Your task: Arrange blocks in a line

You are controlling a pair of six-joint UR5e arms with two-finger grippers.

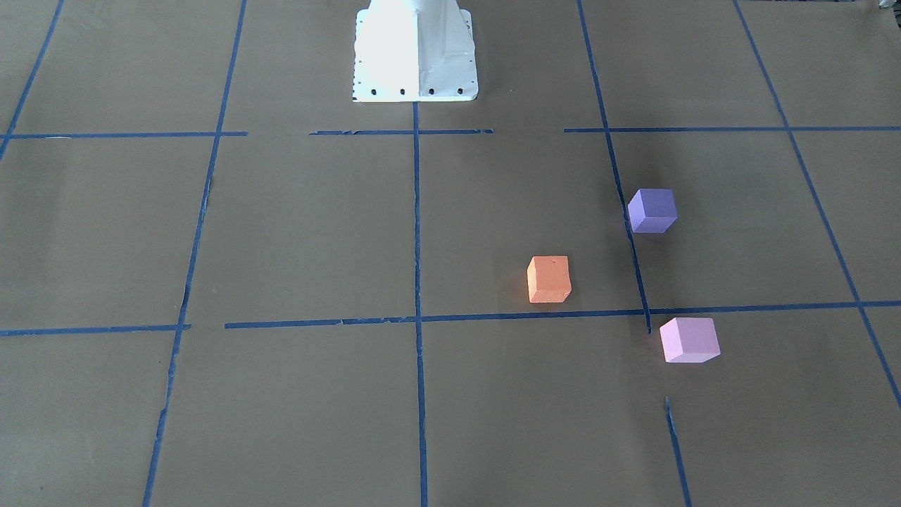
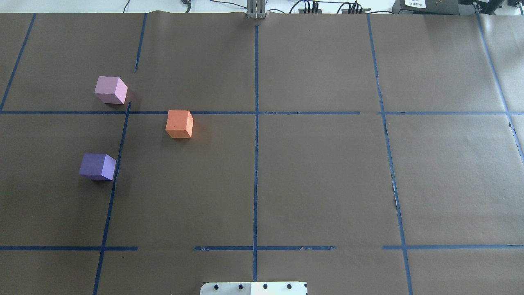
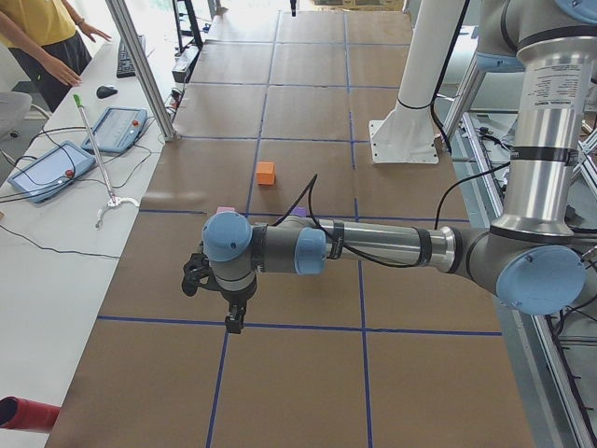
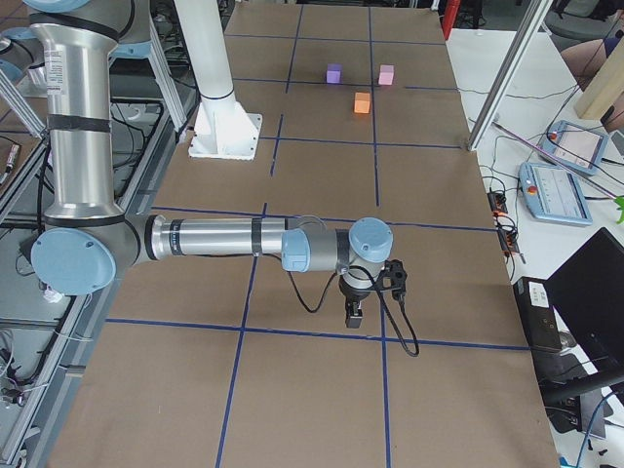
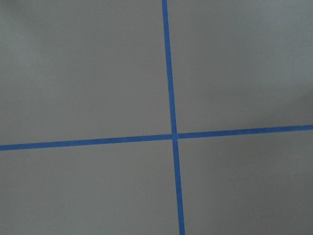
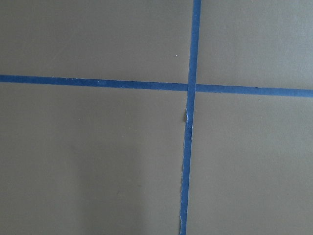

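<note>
Three blocks lie apart on the brown paper on the robot's left half of the table. The orange block (image 2: 179, 124) (image 1: 549, 279) is nearest the centre. The purple block (image 2: 98, 166) (image 1: 652, 210) is closer to the robot. The pink block (image 2: 110, 90) (image 1: 689, 340) is farthest out. They form a triangle. My left gripper (image 3: 235, 322) shows only in the exterior left view, pointing down, well short of the blocks. My right gripper (image 4: 354, 317) shows in the exterior right view and at the top edge of the exterior left view, far from the blocks. I cannot tell whether either is open or shut.
Blue tape lines (image 2: 256, 143) divide the paper into squares. The white robot pedestal (image 1: 415, 53) stands at the table's middle edge. A side table with tablets (image 3: 117, 129), cables and a metal post (image 3: 140, 65) runs along the operators' side; a person (image 3: 42, 37) stands there.
</note>
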